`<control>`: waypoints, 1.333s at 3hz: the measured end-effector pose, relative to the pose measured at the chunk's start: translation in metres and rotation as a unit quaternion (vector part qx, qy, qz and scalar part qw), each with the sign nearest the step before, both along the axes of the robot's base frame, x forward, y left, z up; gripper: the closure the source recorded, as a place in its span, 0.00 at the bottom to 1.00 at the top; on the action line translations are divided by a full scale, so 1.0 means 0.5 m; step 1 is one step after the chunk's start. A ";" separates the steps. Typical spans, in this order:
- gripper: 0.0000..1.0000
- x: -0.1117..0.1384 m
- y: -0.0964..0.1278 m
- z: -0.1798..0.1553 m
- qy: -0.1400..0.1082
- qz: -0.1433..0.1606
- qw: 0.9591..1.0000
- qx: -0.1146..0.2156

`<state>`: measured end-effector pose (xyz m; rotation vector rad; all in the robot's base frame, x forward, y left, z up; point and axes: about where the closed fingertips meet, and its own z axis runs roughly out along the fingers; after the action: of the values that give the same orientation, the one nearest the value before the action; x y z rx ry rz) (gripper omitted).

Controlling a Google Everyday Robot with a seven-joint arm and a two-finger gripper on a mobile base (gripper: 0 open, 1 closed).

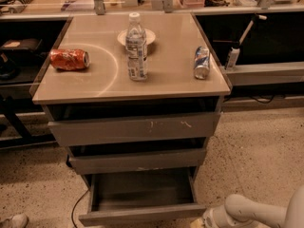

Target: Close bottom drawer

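The bottom drawer (142,214) is the lowest and narrowest of three grey drawers under the cabinet's beige top. It stands pulled out, and its shallow tray (142,188) is empty. My gripper (205,220) is at the bottom edge of the camera view, at the end of the white arm (251,212). It sits right beside the right end of the drawer's front panel. Its tip is cut off by the frame edge. The mid-width drawer (137,160) and the widest drawer (135,128), which has pale scratch marks, each stick out a little.
On the cabinet top (95,87) stand a clear water bottle (136,47) and a white bowl (148,35). A red can (70,60) and a blue-silver can (202,62) lie there too. Dark shelving flanks both sides. A black cable (76,208) runs on the speckled floor at left.
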<state>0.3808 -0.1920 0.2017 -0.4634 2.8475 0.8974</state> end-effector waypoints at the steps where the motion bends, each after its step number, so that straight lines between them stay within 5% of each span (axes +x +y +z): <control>1: 1.00 0.009 0.002 -0.012 0.005 -0.011 1.000 0.007; 3: 1.00 0.140 -0.015 -0.043 -0.031 -0.119 0.992 0.026; 4: 1.00 0.153 -0.016 -0.044 -0.035 -0.126 0.991 0.025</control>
<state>0.4571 -0.1998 0.1796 -0.1232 2.7318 0.8839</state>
